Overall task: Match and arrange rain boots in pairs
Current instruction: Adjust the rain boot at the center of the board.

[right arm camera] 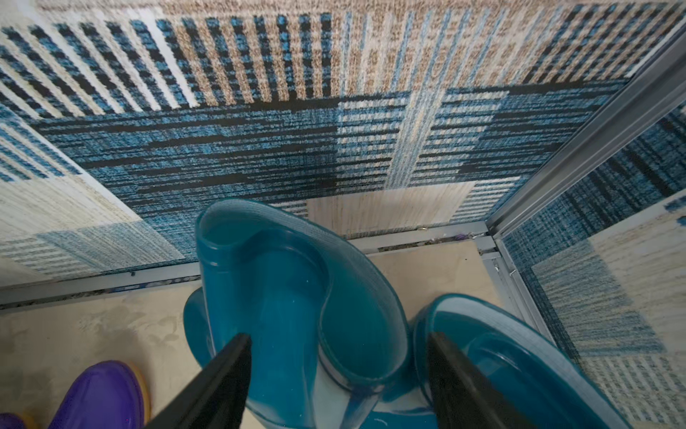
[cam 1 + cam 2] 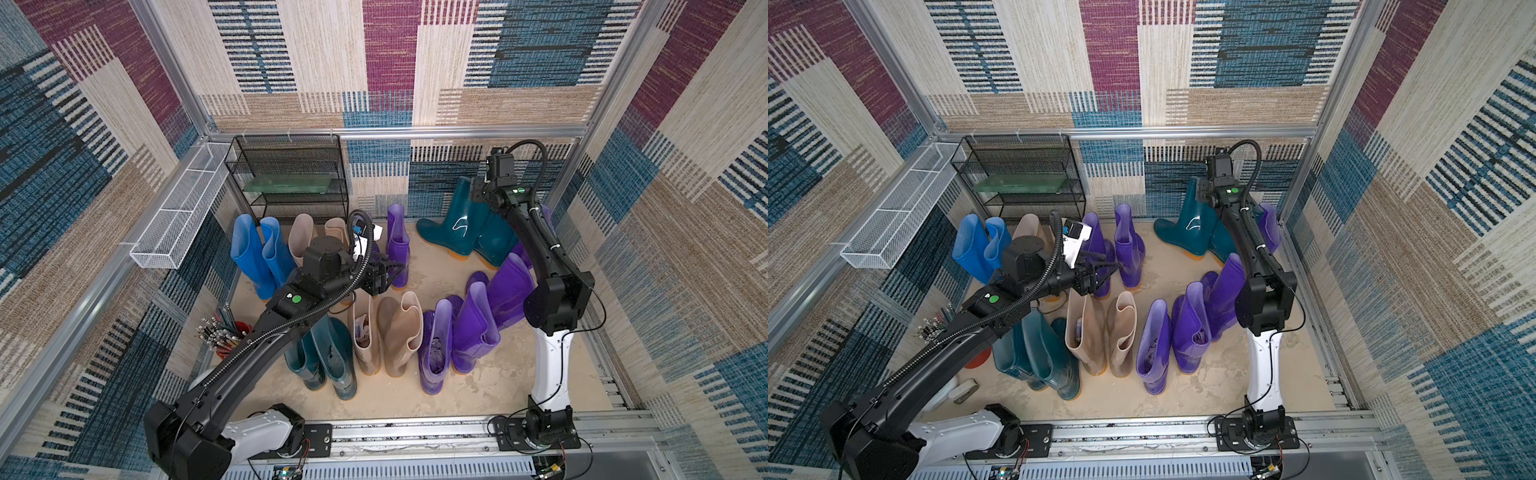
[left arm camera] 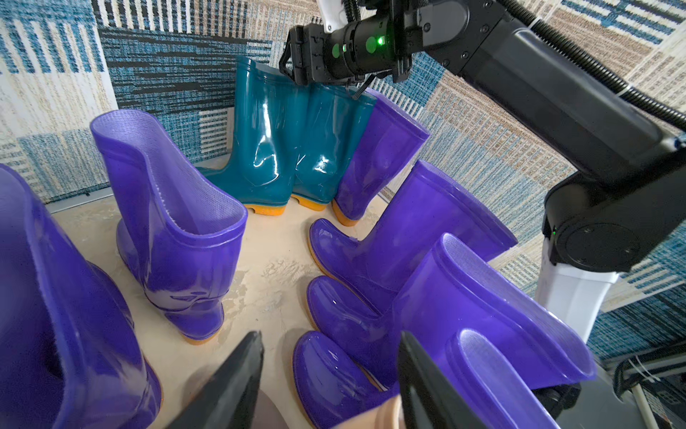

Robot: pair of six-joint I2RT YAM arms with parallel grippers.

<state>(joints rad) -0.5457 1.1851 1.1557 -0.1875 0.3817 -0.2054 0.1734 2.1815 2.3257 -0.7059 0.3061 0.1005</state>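
The rain boots (image 2: 1154, 345) stand on a beige floor (image 2: 436, 257) walled in carpet: a bright blue pair (image 2: 249, 253), a beige pair (image 2: 300, 237) and a purple pair (image 2: 1128, 245) along the far edge, a teal pair (image 2: 451, 224) in the far right corner, leaning purple boots (image 2: 509, 286) down the right edge, and a near row of dark teal boots (image 2: 336, 361), tall beige boots (image 2: 401, 328) and a near purple boot (image 2: 435, 353). The left arm (image 2: 257, 345) crosses the dark teal boots and the far beige pair, hiding parts of both, and half covers a red pot (image 2: 243, 327) of brushes at the left edge. The right arm (image 2: 536, 245) hides most of one purple boot (image 2: 1268, 226) against the right edge. Something crumpled lies inside the near purple boot; what it is cannot be made out. The left gripper (image 3: 330, 334) hangs over the middle of the floor, jaws apart, with only floor and purple toes seen between them; a beige rim (image 3: 371, 418) between the finger bases is cut off at the wrist view's edge. The right gripper (image 1: 339, 336) sits over the teal pair, jaws wide, one finger (image 1: 222, 375) in front of one shaft's mouth and the other over its neighbour, clamping neither. A pale mark (image 2: 460, 224) on a teal ankle may be glare or a logo; a white mark (image 2: 289, 295) beside the green dot (image 2: 296, 298) on the left arm is too small to read.
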